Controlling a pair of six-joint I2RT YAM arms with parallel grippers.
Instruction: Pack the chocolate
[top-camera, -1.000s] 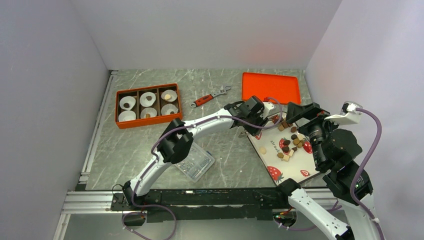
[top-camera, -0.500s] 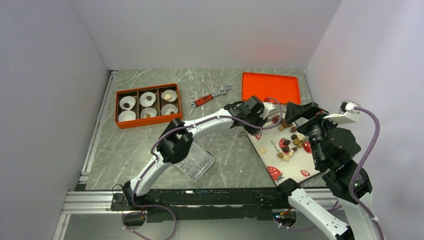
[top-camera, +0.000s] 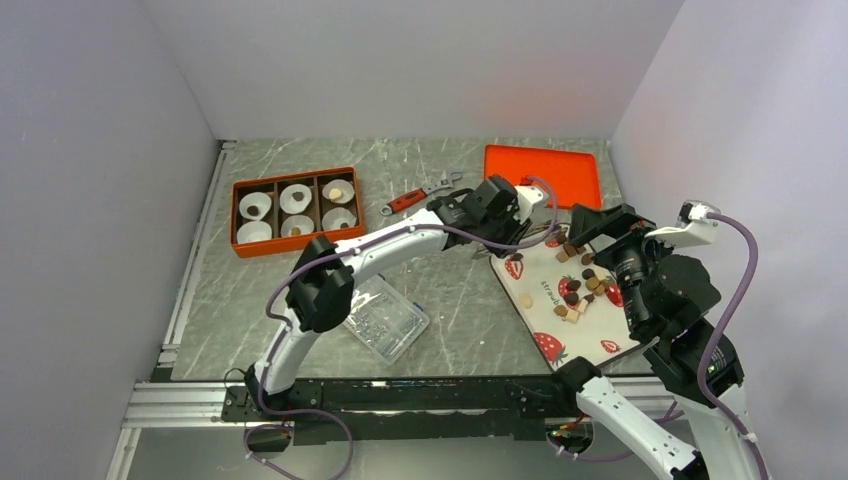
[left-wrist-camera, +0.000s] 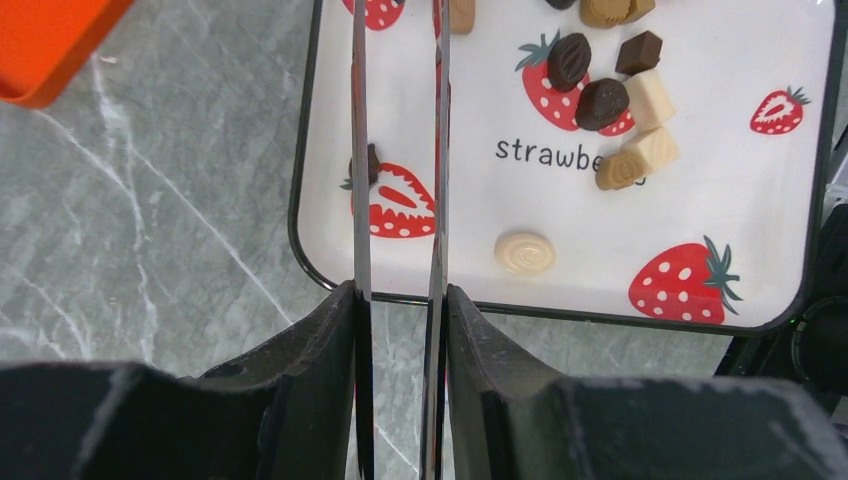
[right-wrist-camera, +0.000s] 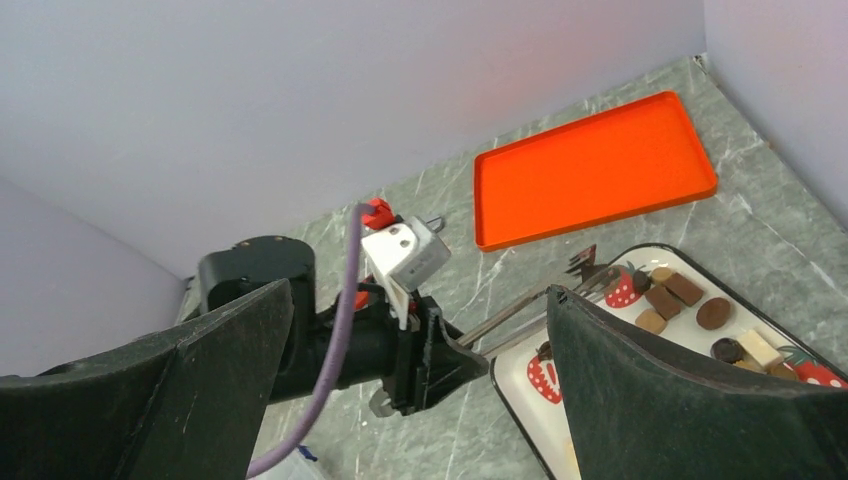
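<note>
The chocolate (top-camera: 585, 285) lies as several small dark, tan and cream pieces on a white strawberry-print tray (top-camera: 545, 300); it also shows in the left wrist view (left-wrist-camera: 610, 95). My left gripper (top-camera: 518, 213) (left-wrist-camera: 400, 290) is shut on thin metal tongs (left-wrist-camera: 438, 150) that reach over the tray's left end. A small dark bit sits at their tips (right-wrist-camera: 584, 262); I cannot tell what it is. A dark piece (left-wrist-camera: 371, 164) lies on the tray beside one blade. My right gripper (top-camera: 600, 225) (right-wrist-camera: 420, 290) is wide open and empty above the tray's far right.
An orange box (top-camera: 236, 215) with white paper cups stands at the back left; two cups hold a tan piece (top-camera: 338, 190). An orange lid (top-camera: 542, 175) lies behind the tray. A red-handled wrench (top-camera: 420, 193) and a clear plastic container (top-camera: 388, 322) lie on the table.
My left gripper with the tongs has risen, with little shift sideways, and is still at the tray's left end. The right arm has barely moved.
</note>
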